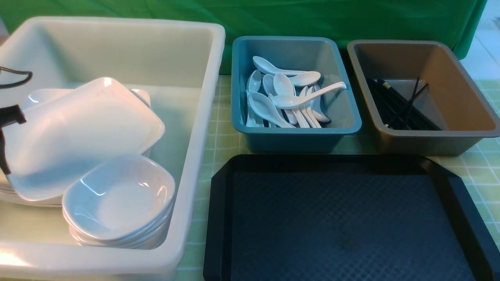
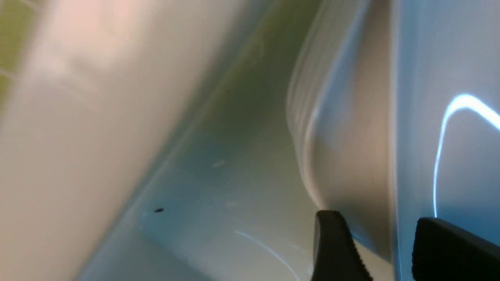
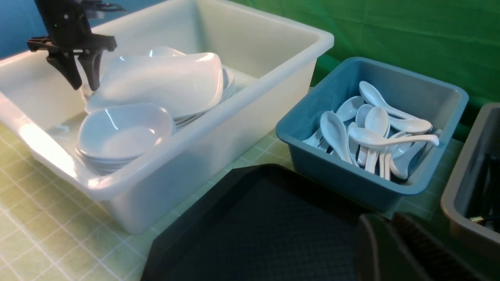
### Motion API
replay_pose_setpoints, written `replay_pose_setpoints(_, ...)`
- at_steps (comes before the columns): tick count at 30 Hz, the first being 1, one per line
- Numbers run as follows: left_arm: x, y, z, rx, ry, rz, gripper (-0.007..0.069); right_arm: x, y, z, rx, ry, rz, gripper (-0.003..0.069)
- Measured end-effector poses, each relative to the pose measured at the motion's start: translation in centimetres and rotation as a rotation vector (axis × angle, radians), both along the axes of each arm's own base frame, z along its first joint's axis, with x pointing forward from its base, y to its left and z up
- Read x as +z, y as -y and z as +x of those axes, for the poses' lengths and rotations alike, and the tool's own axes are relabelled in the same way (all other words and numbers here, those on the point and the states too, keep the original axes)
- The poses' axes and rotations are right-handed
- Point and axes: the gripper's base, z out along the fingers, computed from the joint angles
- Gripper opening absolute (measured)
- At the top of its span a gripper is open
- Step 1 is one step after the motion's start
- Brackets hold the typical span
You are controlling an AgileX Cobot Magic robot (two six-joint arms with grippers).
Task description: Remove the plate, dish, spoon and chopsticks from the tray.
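Plate [image 1: 78, 132] tilted atop stack in white bin [image 1: 195, 156] at frame left, left gripper [image 3: 83, 80] part open at its edge; tray [image 1: 343, 218] bare, right gripper [image 3: 394, 249] narrow, empty.

I see: tray [image 1: 343, 218] black, diamond-textured | spoon bin [image 1: 242, 97] teal | chopstick bin [image 1: 461, 93] brown | tablecloth [image 1: 218, 136] pale-green grid

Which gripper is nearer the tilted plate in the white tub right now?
Left. The left gripper stands open right at the tilted plate edge inside the white tub; the right gripper hangs shut over the tray.
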Motion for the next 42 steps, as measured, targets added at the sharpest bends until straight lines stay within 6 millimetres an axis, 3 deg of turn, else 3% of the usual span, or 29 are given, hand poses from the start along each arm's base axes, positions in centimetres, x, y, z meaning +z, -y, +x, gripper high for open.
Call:
replay_pose_setpoints(5, -0.8, 0.1, 1.1, 0.042, 0.068, -0.038, 0.0267, 0.3, -0.1, 0.0, 0.004, 0.031, 0.022, 0.005)
replay_pose_setpoints(12, -2.4, 0.5, 1.5, 0.058, 0.02, -0.111, 0.0267, 0.6, -0.1, 0.1, 0.006, 0.056, 0.037, 0.005)
replay_pose_setpoints(22, -2.5, 0.3, 1.7, 0.075, 0.04, -0.093, 0.0262, 0.6, -0.1, 0.1, 0.006, 0.058, 0.037, 0.0059)
replay_pose_setpoints(24, -2.7, 0.3, 1.8, 0.079, 0.039, -0.094, 0.0242, 0.6, -0.1, 0.1, 0.005, 0.057, 0.038, 0.0062)
replay_pose_setpoints(30, -2.8, 0.1, 2.0, 0.084, 0.056, -0.097, 0.0071, 0.6, -0.1, 0.1, 0.005, 0.06, 0.038, 0.0067)
replay_pose_setpoints(42, -2.4, -0.8, 2.3, 0.026, 0.093, 0.02, 0.0045, 0.6, -0.1, 0.1, 0.005, 0.061, 0.039, 0.0072)
